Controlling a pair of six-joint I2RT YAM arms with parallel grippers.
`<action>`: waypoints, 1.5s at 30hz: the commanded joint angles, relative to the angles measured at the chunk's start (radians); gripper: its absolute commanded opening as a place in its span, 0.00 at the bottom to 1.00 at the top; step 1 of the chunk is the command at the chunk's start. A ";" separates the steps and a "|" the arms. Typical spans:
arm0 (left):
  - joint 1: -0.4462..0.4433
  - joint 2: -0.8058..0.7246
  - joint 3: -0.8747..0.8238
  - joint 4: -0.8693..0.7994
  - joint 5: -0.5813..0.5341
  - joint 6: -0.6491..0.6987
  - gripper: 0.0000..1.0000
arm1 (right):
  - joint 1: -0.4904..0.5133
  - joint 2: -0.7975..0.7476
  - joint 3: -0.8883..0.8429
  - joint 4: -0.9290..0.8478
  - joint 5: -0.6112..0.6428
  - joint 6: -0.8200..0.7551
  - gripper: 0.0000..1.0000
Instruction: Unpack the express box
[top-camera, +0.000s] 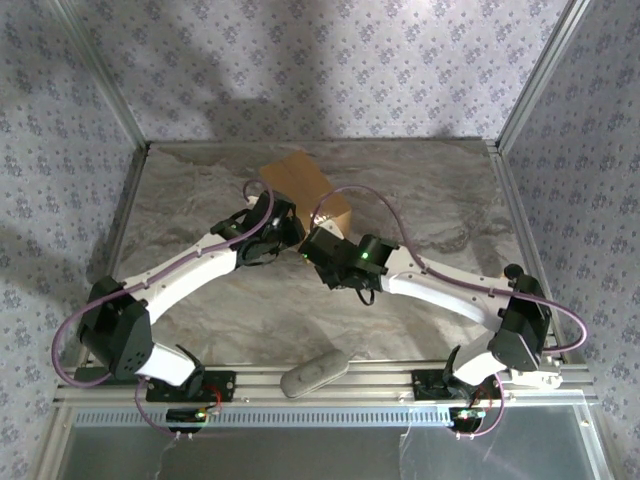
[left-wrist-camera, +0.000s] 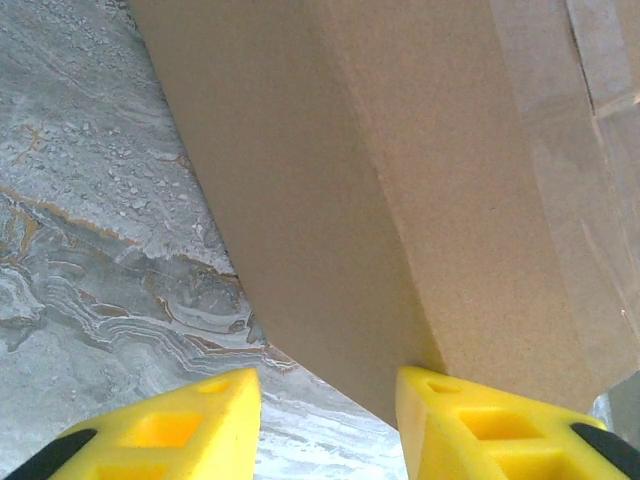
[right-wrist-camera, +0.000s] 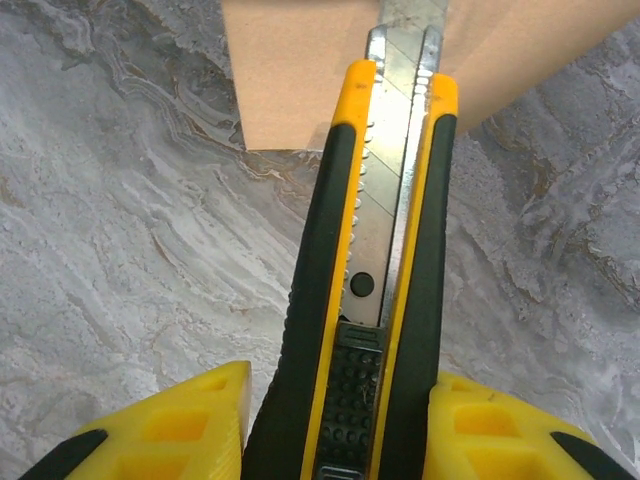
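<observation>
express box (top-camera: 300, 182) mid-table; left gripper (left-wrist-camera: 325, 410) at its left; knife (right-wrist-camera: 385, 200) before it

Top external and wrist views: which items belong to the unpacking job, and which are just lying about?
Job:
- express box
- utility knife, held in the right gripper
- left gripper, open at the box's corner

Lying about:
- pale grey oblong object, at the table near edge

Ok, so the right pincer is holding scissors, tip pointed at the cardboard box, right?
Not scissors. The right pincer grips a yellow-and-black utility knife, blade extended, its tip pointed at the express box, as the right wrist view shows.
</observation>
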 joint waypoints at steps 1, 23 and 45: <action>-0.068 0.043 0.060 0.206 0.172 0.002 0.42 | 0.139 0.037 0.070 0.181 -0.307 -0.200 0.00; -0.069 0.034 0.088 0.161 0.151 0.030 0.43 | 0.114 -0.026 0.025 0.240 -0.454 -0.187 0.00; -0.086 0.069 0.091 0.227 0.178 -0.034 0.43 | 0.162 -0.048 -0.008 0.241 -0.253 -0.258 0.00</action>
